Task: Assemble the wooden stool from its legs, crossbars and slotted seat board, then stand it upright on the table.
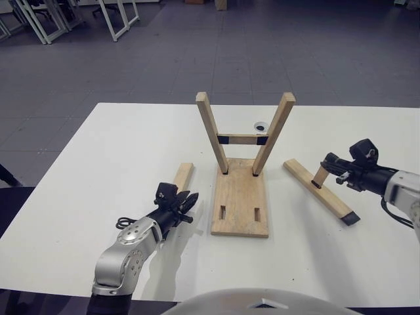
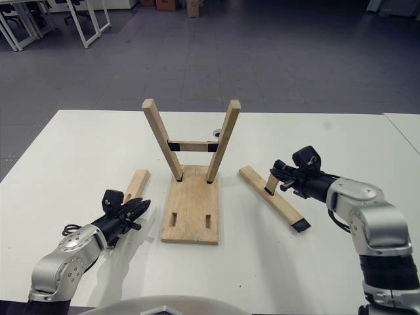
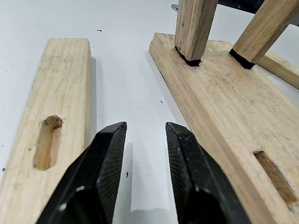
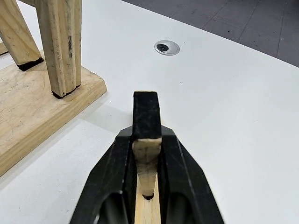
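- Now we see the seat board [image 1: 239,203] lying flat on the white table [image 1: 98,170], with its two nearer slots open
- At its far slots a left upright leg [image 1: 211,131] and a right upright leg [image 1: 275,131] stand, spreading apart towards the top, and a long crossbar [image 1: 243,139] with black ends joins them partway up
- Our left gripper [image 3: 145,133] sits low over the table, between the seat board and a loose leg [image 1: 183,176] lying just beside the board's left edge
- Its fingers [image 3: 110,154] stand a narrow way apart and hold nothing
- To the right of the board a second loose leg [image 1: 328,197] lies angled on the table, a black cap on its near end
- A short crossbar [image 4: 146,116] rises tilted from this leg, and our right gripper [image 2: 279,172] is clamped on it
- Behind the upright legs a round cable port [image 4: 167,47] sits in the table
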